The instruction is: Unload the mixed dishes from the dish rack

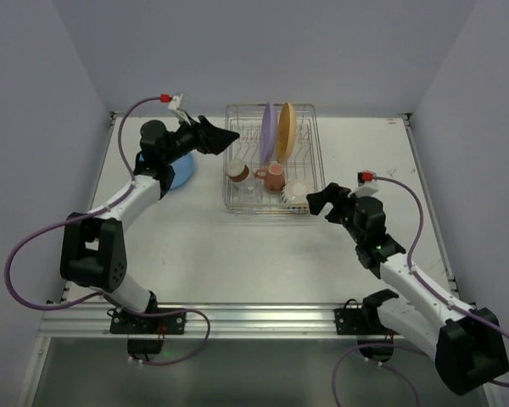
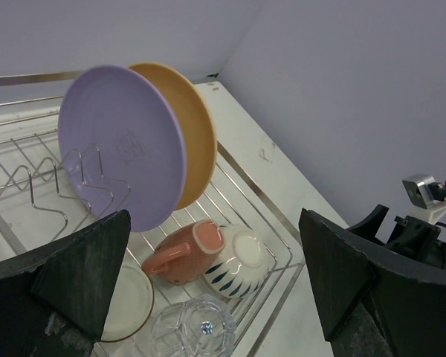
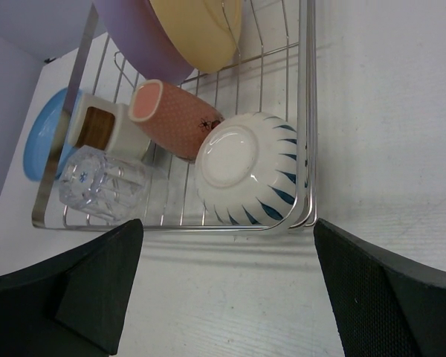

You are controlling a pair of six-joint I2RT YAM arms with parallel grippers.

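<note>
silver wire dish rack point(image 1: 318, 170) holds upright purple round plate point(image 1: 268, 131), yellow-orange round plate point(image 1: 287, 129), pink handled mug point(image 1: 274, 176), white cup point(image 1: 297, 192), brown cup point(image 1: 237, 170), clear glass point(image 1: 248, 188); left fingers point(image 1: 214, 137) and right fingers point(image 1: 318, 200) apart, empty, beside it.

Two plates point(image 1: 269, 131) upright at rack point(image 1: 316, 144) rear; cups point(image 3: 245, 167), glass point(image 3: 100, 182) nearer (third plate point(image 1: 183, 175) apparently outside, left).

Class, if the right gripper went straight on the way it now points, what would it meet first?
The right gripper would probably meet the dish rack at its near rim first, the white cup just behind; depth is unclear.
</note>
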